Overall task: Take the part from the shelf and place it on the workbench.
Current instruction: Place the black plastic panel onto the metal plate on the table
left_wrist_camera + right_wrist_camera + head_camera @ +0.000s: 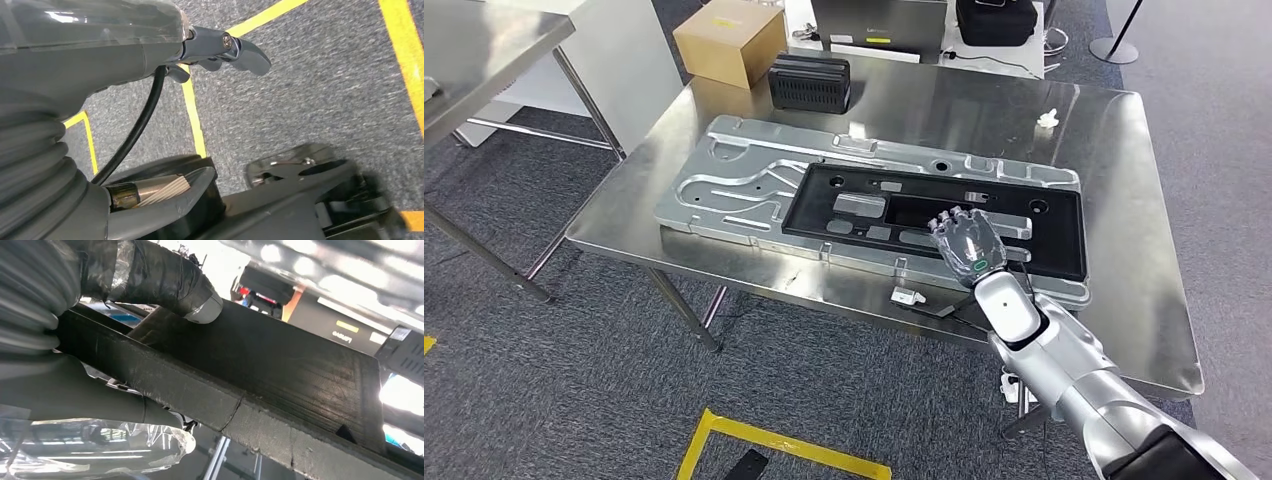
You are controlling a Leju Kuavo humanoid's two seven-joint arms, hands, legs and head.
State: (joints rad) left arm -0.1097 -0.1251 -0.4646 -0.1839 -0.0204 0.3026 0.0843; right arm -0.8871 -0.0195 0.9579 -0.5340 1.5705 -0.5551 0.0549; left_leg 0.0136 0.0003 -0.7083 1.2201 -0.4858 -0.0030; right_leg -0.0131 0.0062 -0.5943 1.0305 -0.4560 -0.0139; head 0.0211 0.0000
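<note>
The part, a long black rectangular frame, is held up above a silver machined plate on the steel workbench. My right hand is at the frame's near edge, towards its right end. In the right wrist view the hand grips the black frame, with the thumb on one face and grey fingers on the other. My left hand hangs over grey carpet with yellow tape lines, fingers spread and holding nothing.
A cardboard box and a black ribbed block stand at the bench's far edge. A small white piece lies far right, and a white clip at the front edge. Another steel table stands left.
</note>
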